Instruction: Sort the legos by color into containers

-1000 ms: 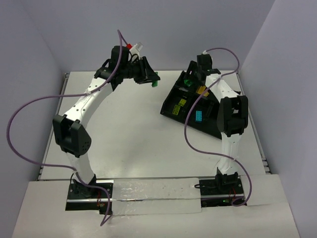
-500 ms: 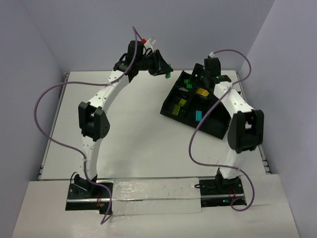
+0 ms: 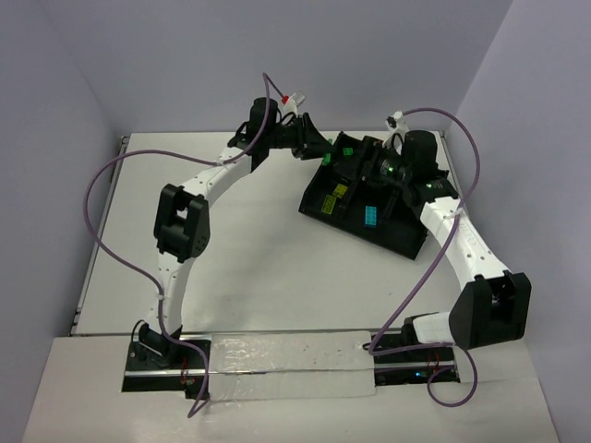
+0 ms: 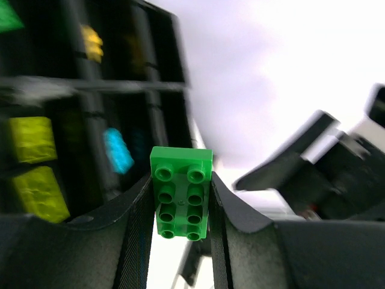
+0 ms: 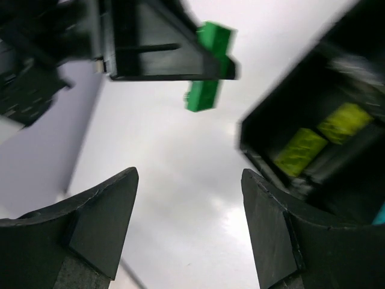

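The left gripper is closed on a green brick, gripped by its long sides with its long axis across the fingers (studs toward the wrist camera). Just beyond, the tray is seen, a green piece lying in a far compartment; the right gripper is held apart, empty

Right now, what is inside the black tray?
Yellow bricks, one cyan brick and a green brick lie in its compartments. The right arm covers the far corner of the tray, so anything there is hidden.
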Tool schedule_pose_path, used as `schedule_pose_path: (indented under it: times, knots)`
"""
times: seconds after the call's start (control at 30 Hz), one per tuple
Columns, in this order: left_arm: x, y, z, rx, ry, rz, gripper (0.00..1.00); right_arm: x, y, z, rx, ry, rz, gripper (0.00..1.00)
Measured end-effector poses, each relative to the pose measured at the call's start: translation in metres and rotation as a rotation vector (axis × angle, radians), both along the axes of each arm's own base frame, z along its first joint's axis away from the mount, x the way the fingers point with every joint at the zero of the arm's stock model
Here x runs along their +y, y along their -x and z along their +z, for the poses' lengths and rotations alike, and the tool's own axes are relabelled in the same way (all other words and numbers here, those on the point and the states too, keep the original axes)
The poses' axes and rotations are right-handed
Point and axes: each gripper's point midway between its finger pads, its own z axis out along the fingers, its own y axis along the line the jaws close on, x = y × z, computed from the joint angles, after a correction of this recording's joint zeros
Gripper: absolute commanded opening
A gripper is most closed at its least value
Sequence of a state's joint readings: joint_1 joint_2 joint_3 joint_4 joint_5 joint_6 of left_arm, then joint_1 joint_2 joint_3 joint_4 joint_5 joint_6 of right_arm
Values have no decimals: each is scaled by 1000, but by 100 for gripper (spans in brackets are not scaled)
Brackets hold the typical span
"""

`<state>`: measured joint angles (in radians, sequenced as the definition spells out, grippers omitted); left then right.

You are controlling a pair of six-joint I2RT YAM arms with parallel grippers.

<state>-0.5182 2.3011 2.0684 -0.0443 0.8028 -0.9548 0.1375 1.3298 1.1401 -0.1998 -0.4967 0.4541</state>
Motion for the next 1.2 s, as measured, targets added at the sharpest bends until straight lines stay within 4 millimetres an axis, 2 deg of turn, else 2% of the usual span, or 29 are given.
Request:
schedule_pose_path:
  times: [0.17, 0.27, 0.37, 0.47, 0.7, 1.2]
  knots:
    - [3, 32, 56, -45, 170, -102, 0, 31, 19, 21, -45, -159, 197, 78]
    - [8, 48, 90, -90, 270, -152, 0, 40, 24, 39, -84, -216, 254, 78]
    - [12, 60, 112, -119, 346, -191, 0, 44, 26, 54, -120, -260, 286, 78]
    - [14, 66, 117, -119, 380, -211, 0, 46, 27, 62, -137, -302, 297, 78]
    - [16, 70, 121, -112, 398, -222, 0, 50, 24, 67, -134, -376, 297, 77]
    - [16, 72, 123, -119, 402, -231, 0, 69, 14, 66, -108, -437, 333, 59]
